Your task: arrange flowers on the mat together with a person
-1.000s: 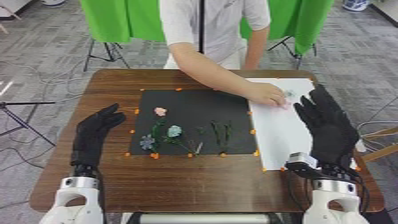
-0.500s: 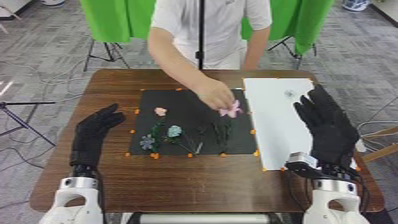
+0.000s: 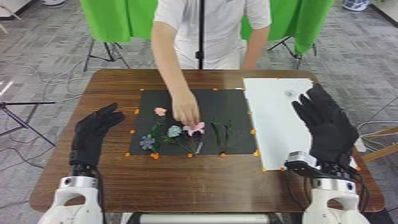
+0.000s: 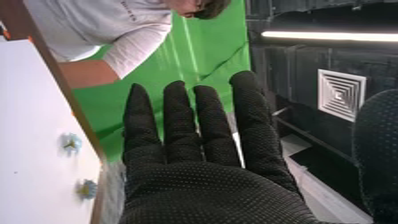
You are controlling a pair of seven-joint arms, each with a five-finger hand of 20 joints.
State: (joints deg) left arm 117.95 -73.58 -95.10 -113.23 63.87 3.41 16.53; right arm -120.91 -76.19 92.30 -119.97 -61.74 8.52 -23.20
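Note:
In the head view my left hand (image 3: 95, 135) stands open left of the black mat (image 3: 229, 100), and my right hand (image 3: 330, 132) is open over the white sheet's right edge. A person's hand (image 3: 185, 110) holds a pink flower (image 3: 194, 128) at the mat, right beside the light-blue flower (image 3: 174, 131). A small pink flower (image 3: 160, 111) and a bluish-purple flower (image 3: 147, 143) lie on the mat's left part; green stems (image 3: 227, 134) lie to the right. In the right wrist view my right hand (image 4: 209, 192) has straight fingers and holds nothing.
The white sheet (image 3: 274, 125) lies right of the mat, with a pale flower (image 3: 290, 93) near its far end. In the right wrist view two pale-blue flowers show on the sheet, one (image 4: 71, 143) apart from the other (image 4: 86, 189). The person's arm (image 3: 169, 65) reaches over the table's far edge.
The person's hand has carried the pink flower from the white sheet across the mat, leftward and nearer, to beside the light-blue flower. Both my hands have kept still.

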